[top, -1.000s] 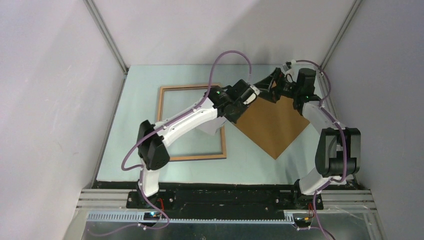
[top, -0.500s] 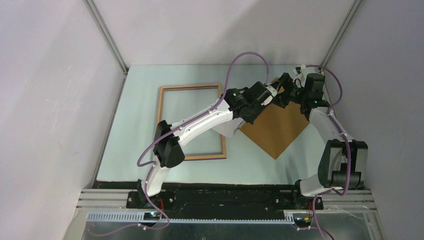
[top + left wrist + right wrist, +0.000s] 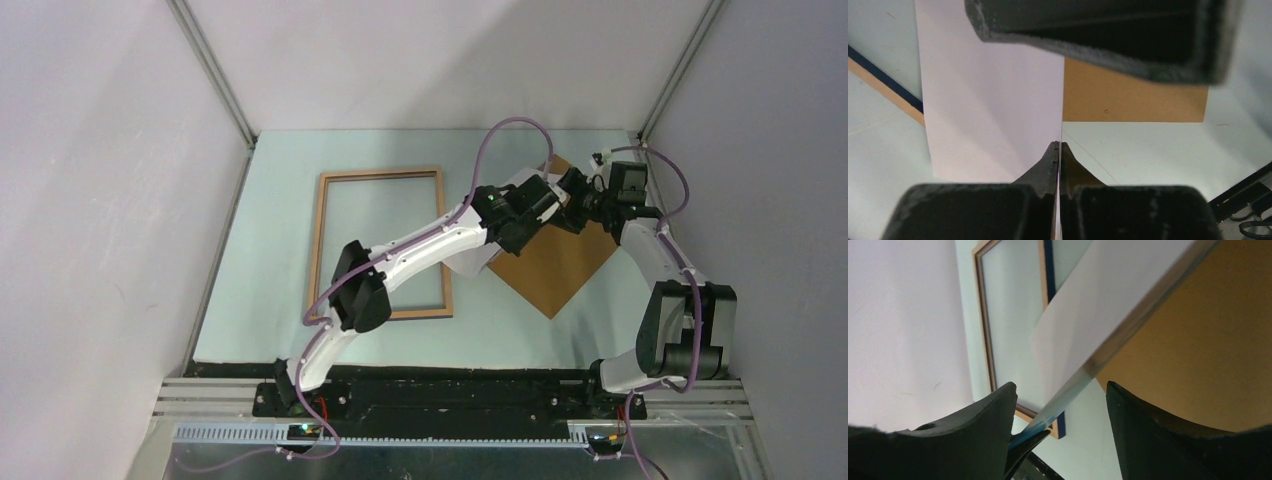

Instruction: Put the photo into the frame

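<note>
Table (image 3: 270, 200): pale green surface, shut in by grey walls (image 3: 100, 200) on three sides, spreading out below both tools.
Frame (image 3: 380, 172): lies flat, wood-brown face up, well to the left of the left gripper (image 3: 548, 200), with table showing through its opening, placed to receive the print.
Backing board (image 3: 550, 265): solid brown, turned corner-on, directly beneath both tools and apart from the frame.
Photo (image 3: 993, 100): lifted off the table and tilted, white reverse showing, it hangs from the left gripper down toward the frame's right rail. It is likely raised so the right gripper (image 3: 1060, 388) can take a second hold.
Left gripper: clamped on the photo's edge, fingers meeting on the sheet.
Right gripper: spread wide, with the photo's blue-tinted edge running between its fingers and not pinched.
Room: open table lies leftward of the tools, and the frame's right rail is the edge to clear.
</note>
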